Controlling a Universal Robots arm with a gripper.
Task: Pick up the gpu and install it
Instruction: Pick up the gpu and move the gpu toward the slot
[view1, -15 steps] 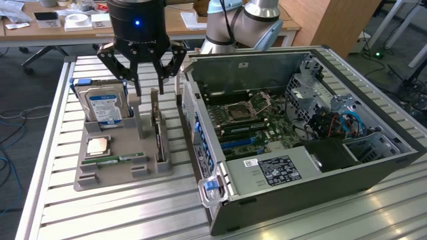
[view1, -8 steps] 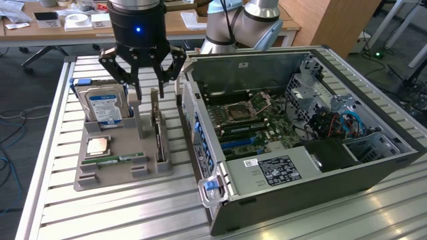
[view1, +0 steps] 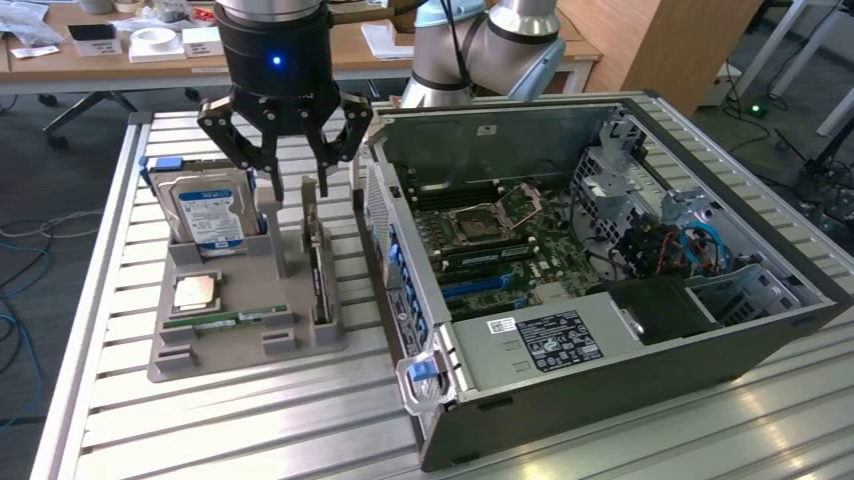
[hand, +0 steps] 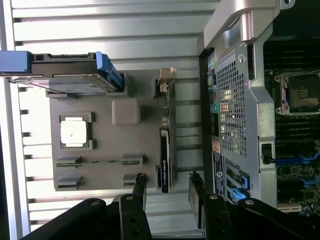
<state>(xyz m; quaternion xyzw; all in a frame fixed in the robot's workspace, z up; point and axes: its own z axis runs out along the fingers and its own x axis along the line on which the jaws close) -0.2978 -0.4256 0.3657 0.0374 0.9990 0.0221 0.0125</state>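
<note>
The exterior view stands high beside the silver slatted metal table (view1: 240, 420) and looks down at a slant. It is far enough to take in the whole grey plastic parts holder (view1: 220, 345), the open dark grey computer case (view1: 641, 370) and the wooden office desks (view1: 54, 62) behind. The wrist view looks straight down from close above the holder (hand: 105, 145), past the black gripper (hand: 167, 176); both views share the holder, the table slats around it and the case side nearest to it.
</note>
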